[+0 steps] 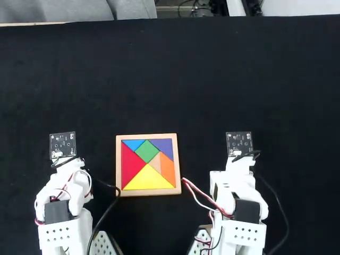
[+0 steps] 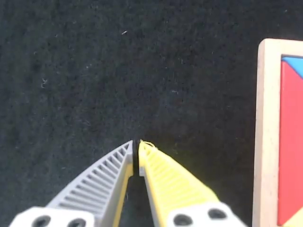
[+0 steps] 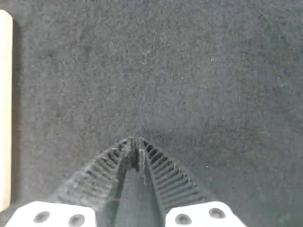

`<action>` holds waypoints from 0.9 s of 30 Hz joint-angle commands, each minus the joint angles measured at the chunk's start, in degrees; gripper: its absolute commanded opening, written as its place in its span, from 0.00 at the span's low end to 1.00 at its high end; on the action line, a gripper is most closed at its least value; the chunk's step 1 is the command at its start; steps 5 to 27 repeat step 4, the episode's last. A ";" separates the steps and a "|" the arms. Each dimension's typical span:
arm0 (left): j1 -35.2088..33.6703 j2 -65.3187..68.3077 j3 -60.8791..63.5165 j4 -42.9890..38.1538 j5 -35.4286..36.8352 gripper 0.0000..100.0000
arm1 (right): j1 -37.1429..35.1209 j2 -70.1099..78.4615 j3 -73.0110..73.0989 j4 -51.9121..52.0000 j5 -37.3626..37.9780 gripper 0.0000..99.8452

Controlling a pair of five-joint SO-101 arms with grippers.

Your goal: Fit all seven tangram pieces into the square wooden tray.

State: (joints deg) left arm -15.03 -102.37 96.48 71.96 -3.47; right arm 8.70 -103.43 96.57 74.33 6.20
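7 pieces (image 1: 148,164) fill the tray (image 1: 147,136), cropped in both wrist views.

High camera looks straight down on the black table (image 1: 212,79), arms at its near edge. Wrist cameras ride right behind the left gripper (image 2: 137,158) and the right gripper (image 3: 136,149), low over the table, looking down. Both catch the wooden tray (image 1: 119,164) at its rim.
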 commanded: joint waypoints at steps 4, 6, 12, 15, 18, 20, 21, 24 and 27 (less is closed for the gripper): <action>0.31 -0.70 0.92 0.35 0.53 0.03 | 0.62 -4.53 -0.04 0.26 0.44 0.01; 0.31 -0.70 0.92 0.35 0.53 0.03 | 0.62 -4.53 -0.04 0.26 0.44 0.01; 0.31 -0.70 0.92 0.35 0.53 0.03 | 0.62 -4.53 -0.04 0.26 0.44 0.01; 0.31 -0.70 0.92 0.35 0.53 0.03 | 0.62 -4.53 -0.04 0.26 0.44 0.01; 0.31 -0.70 0.92 0.35 0.53 0.03 | 0.62 -4.53 -0.04 0.26 0.44 0.01; 0.31 -0.70 0.92 0.35 0.53 0.03 | 0.62 -4.53 -0.04 0.26 0.44 0.01; 0.31 -0.70 0.92 0.35 0.53 0.03 | 0.62 -4.53 -0.04 0.26 0.44 0.01; 0.31 -0.70 0.92 0.35 0.53 0.03 | 0.62 -4.53 -0.04 0.26 0.44 0.01; 0.31 -0.70 0.92 0.35 0.53 0.03 | 0.62 -4.53 -0.04 0.26 0.44 0.01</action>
